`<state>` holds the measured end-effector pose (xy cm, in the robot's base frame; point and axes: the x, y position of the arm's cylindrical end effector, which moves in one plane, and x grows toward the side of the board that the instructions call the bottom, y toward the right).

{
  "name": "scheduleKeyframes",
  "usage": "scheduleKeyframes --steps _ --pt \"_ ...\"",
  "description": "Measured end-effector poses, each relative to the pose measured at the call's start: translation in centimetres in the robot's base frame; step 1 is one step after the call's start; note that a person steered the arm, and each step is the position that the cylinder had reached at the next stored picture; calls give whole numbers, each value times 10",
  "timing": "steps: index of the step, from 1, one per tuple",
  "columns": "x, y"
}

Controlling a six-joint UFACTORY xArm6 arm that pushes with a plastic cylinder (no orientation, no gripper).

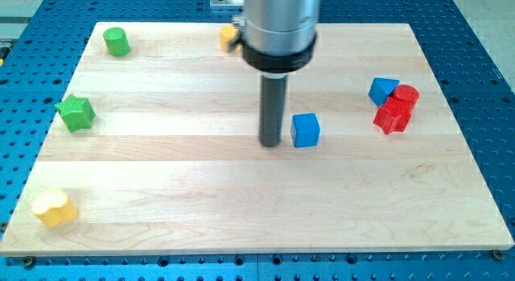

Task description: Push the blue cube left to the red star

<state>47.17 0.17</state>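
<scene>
**Parked at 9 o'clock of the blue cube: my tip**

Camera view: my tip is a bare rod end with no jaws to open or close, and it holds nothing. It stands just beside the blue cube, near the board's middle. The red star lies well apart at the cube's 3 o'clock, touching a red cylinder and a second blue block.

I judge a straight, centred push toward 3 o'clock is best, stopping short of that cluster. The wooden board is smooth, with free room along the path.
</scene>
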Motion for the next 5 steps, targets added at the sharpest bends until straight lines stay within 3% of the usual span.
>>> scheduleKeyframes --steps 2,5 --pt "7 9" --pt "-46 114"
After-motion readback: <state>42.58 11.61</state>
